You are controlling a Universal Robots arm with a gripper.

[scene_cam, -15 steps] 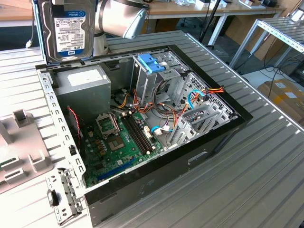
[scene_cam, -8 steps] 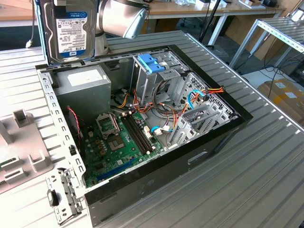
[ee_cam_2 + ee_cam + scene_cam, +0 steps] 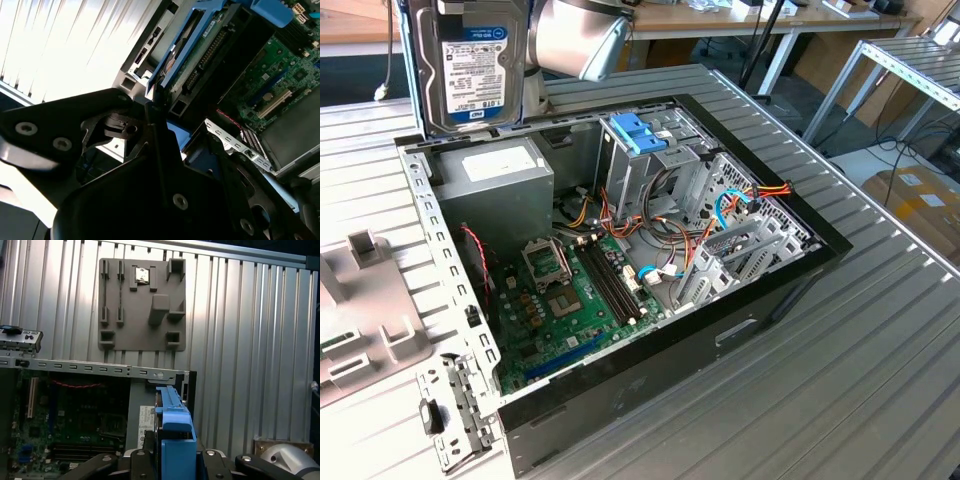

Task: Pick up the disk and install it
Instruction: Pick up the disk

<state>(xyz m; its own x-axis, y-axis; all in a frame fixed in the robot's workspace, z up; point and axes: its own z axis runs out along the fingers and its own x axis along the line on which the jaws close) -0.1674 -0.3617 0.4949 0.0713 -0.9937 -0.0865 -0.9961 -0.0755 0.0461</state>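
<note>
Dark metal with blue side rails, the disk (image 3: 475,65) is held upright, clamped in the gripper (image 3: 176,460), above the power supply (image 3: 505,170) of the open computer case (image 3: 650,370). By judgement, a level carry clear of the cables (image 3: 670,220) is advised.

Inventory, all items counted from the exterior view unless stated.

- Disk (image 3: 470,65): one is counted.
- Gripper (image 3: 177,459): one is counted in the first wrist view.
- Robot arm (image 3: 575,35): one is counted.
- Open computer case (image 3: 650,385): one is recorded.
- Grey power supply (image 3: 505,180): one is recorded.
- Green motherboard (image 3: 570,305): one is recorded.
- Light-blue latch piece (image 3: 638,130): one is recorded.
- Grey fixture plate (image 3: 142,305): one is listed.
- Loose metal bracket (image 3: 450,415): one is listed.
- Ribbed metal table (image 3: 840,400): one is listed.
- Cardboard box (image 3: 918,195): one is noted.
</note>
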